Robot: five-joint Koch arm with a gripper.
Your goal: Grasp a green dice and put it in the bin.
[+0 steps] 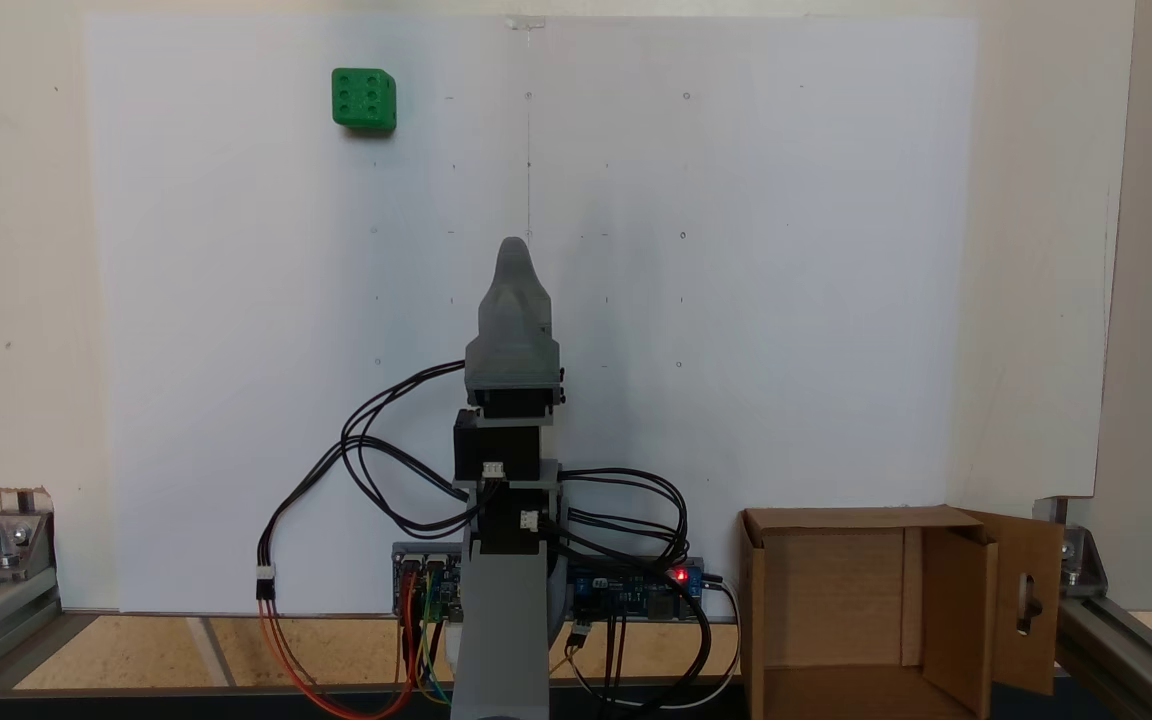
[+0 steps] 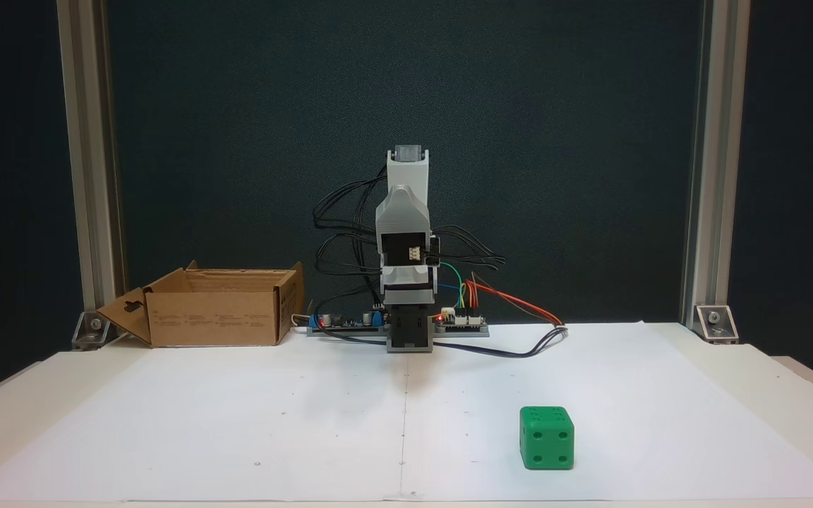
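Fixed views: green dice (image 1: pixel 364 98) sits alone on the white sheet (image 1: pixel 736 300), well apart from gripper (image 1: pixel 513 245); jaw state indiscernible. Bin (image 2: pixel 212 317) beside base. Approach pending; next, a long reach.

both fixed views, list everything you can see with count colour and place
small bright green plastic dice: one, green, alone on the white sheet, far from the arm; upper left in a fixed view, lower right in the other
brown corrugated cardboard box: one, brown, open, beside the arm's base, one flap with a keyhole slot
white paper sheet: one, white, covering the table
circuit boards: two, at the arm's base, a red light lit
wires: several, black, orange, green, around the base
metal frame posts: two, grey, at the back corners
arm: one, grey, folded over its base
gripper: one, grey, cannot tell if open
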